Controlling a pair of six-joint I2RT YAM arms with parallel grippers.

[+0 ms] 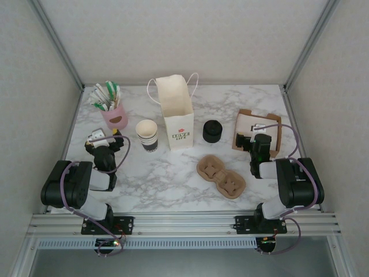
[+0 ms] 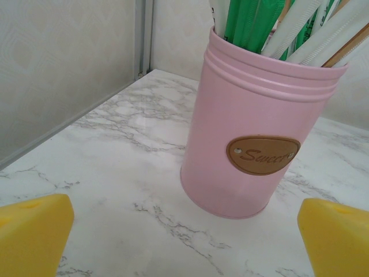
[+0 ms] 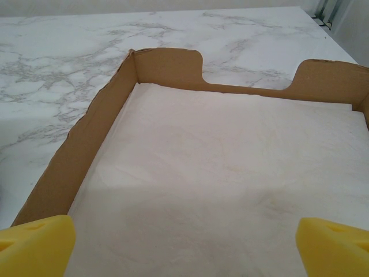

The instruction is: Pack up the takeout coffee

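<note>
The takeout coffee is out of view. A stack of lidless paper cups (image 1: pixel 147 135) with a dark band on the lowest stands left of the upright white paper bag (image 1: pixel 176 115). A squat black cylinder (image 1: pixel 212 131) sits right of the bag. My left gripper (image 1: pixel 108 139) (image 2: pixel 184 236) is open and low over the table, with nothing between its yellow fingertips (image 2: pixel 34 231); it faces a pink tin (image 2: pixel 253 133). My right gripper (image 1: pixel 257 142) (image 3: pixel 184 242) is open and empty over the white paper lining a cardboard tray (image 3: pixel 86 150).
The pink tin (image 1: pixel 115 118) holds several straws and sticks at the back left. A brown pulp cup carrier (image 1: pixel 221 176) lies front centre. The cardboard tray (image 1: pixel 245 113) sits at the right edge. Metal frame rails and walls bound the marble table (image 1: pixel 167 173).
</note>
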